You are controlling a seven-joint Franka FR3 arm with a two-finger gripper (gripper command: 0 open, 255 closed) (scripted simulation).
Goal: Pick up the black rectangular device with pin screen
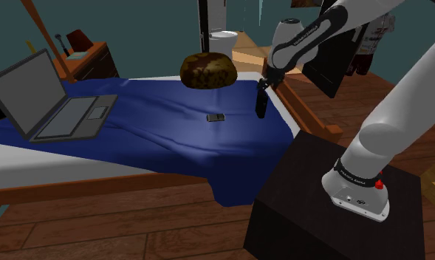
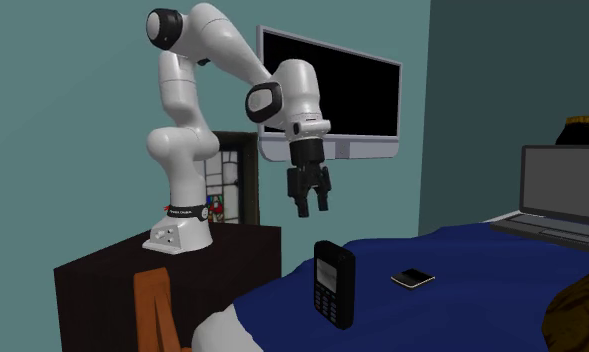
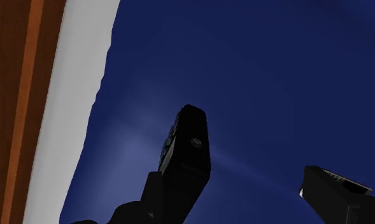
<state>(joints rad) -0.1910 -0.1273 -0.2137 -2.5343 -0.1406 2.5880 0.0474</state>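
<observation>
Above the bed's edge nearest the stand, the gripper (image 2: pixel 308 203) was seen hanging over the black device (image 2: pixel 334 283), its jaws spread wide and nothing held. The approach step was judged to be in hand: the hand was roughly lined up, the descent was not yet made, and a clear gap was shown between fingertips and device in the second exterior view.

The device was found standing on end on the blue blanket (image 2: pixel 462 300), close to the bed's edge. A small flat gadget (image 2: pixel 413 278) was noted lying near it, further in on the blanket, and the laptop (image 2: pixel 562 195) was seen well apart.

Its long axis was set upright, with the top end pointed up at the hand and the screen placed above the keys. The broad keyed face was turned towards the second exterior camera.

From the wrist, the top end was looked down upon. The body was caught between the fingers (image 3: pixel 335 194), but far nearer one than the other.

A small sideways shift was therefore judged to be needed first, so that the device would be centred, and then a straight drop. The jaws appeared roughly lined up to be closed across the two broad faces. Care was thought to be called for, since a thing stood on its short end could easily be toppled by an off-centre finger.
</observation>
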